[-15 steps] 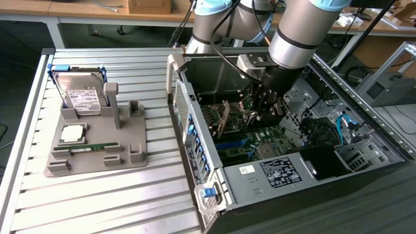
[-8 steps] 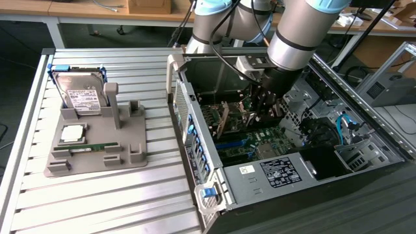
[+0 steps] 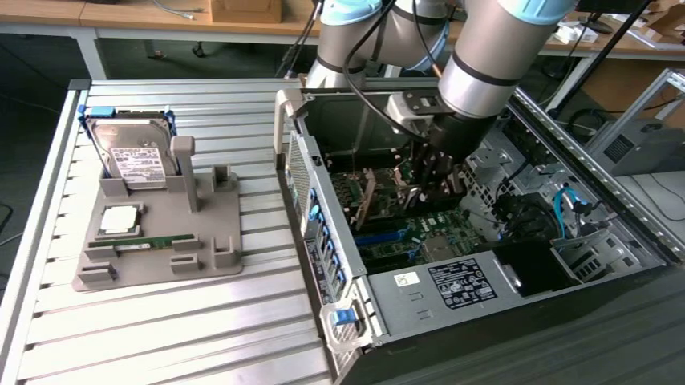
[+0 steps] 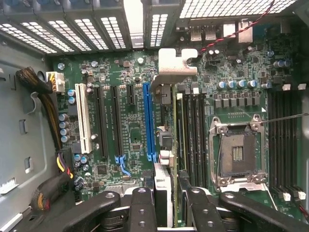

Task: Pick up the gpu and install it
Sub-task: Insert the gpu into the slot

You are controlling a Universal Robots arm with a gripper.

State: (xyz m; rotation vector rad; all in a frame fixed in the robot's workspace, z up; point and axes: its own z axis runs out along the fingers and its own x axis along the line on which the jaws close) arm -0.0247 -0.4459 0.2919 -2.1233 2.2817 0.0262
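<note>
Inside the open metal case (image 3: 321,200), the gripper (image 4: 170,195) has its black fingers (image 4: 142,208) clamped on the gpu (image 4: 166,140). The thin card stands on edge over the green motherboard (image 4: 120,77), just beside the long blue slot (image 4: 149,121), silvery bracket toward the case's rear wall. A black cable bundle (image 4: 34,79) crowds one board edge. The boxy hard drive (image 3: 131,156) stands in a grey holder (image 3: 214,241) on the ribbed bench (image 3: 214,321).

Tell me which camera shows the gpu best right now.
Wrist view. The gpu is seen edge-on, clamped in the gripper and running out to its silvery bracket over the motherboard. In the exterior view, the arm reaching into the case hides most of the card.
</note>
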